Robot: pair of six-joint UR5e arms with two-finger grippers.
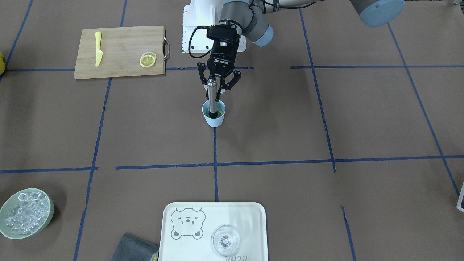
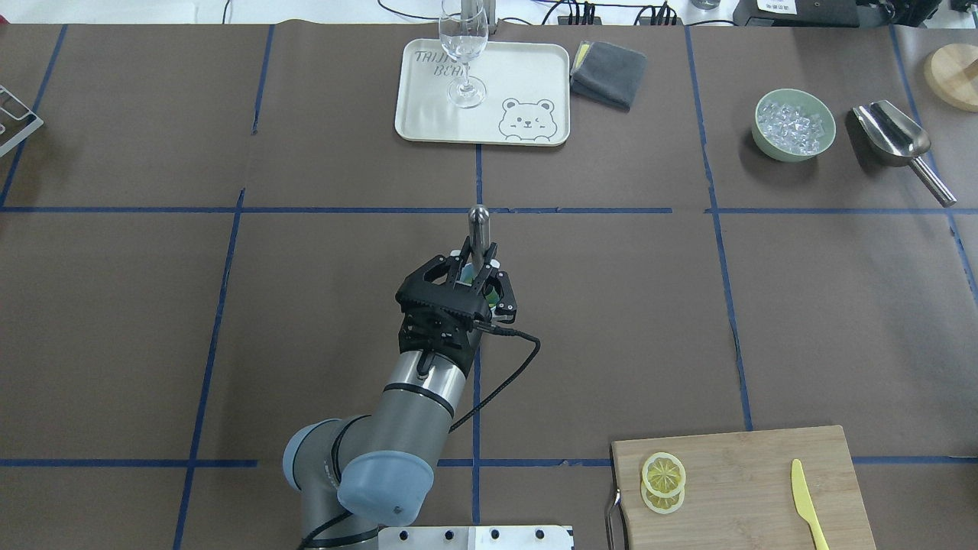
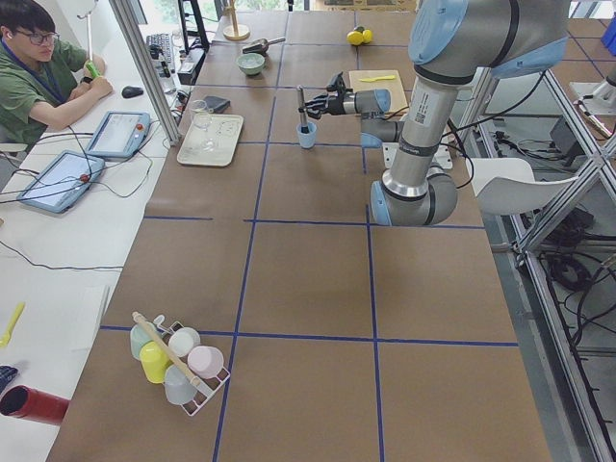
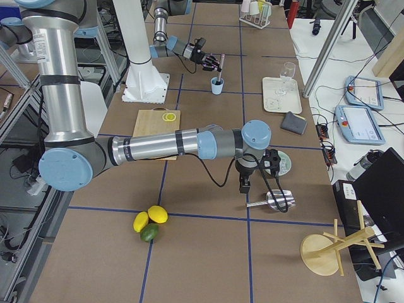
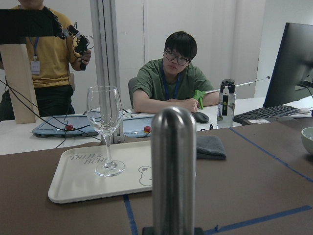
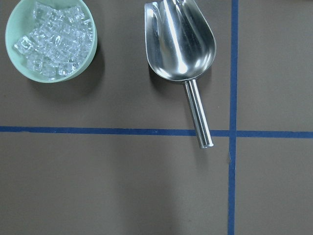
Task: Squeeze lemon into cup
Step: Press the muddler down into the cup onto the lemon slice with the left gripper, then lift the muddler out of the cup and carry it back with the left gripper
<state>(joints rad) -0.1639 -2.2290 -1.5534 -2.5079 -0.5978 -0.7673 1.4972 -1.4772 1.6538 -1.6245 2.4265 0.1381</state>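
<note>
- Left gripper (image 1: pixel 215 88) pinches the steel muddler (image 1: pixel 212 103) mid-shaft; the rod is upright, head down in the cup (image 1: pixel 214 119).
- Lemon slice (image 1: pixel 207 113): seemingly the yellow-green patch under the head, too small to be sure.
- Spare slices (image 1: pixel 148 60) lie at the cup's 10 o'clock, front view.
- The slice is likely soft, wet and slippery: press it, don't pinch.
- The cup is light and unheld, so it may tip; push straight down.
- Right gripper (image 4: pixel 243 184): it is spread.

desk (image 2: pixel 321 321): brown paper cover, blue tape grid (image 2: pixel 344 210)
side bench (image 3: pixel 38 289): white, holds tablets (image 3: pixel 60 180), keyboard (image 5: pixel 266 113), monitor (image 5: pixel 292 63)
wall (image 5: pixel 220 29): white panels, aluminium post (image 5: pixel 103 58) in front
light: even
</note>
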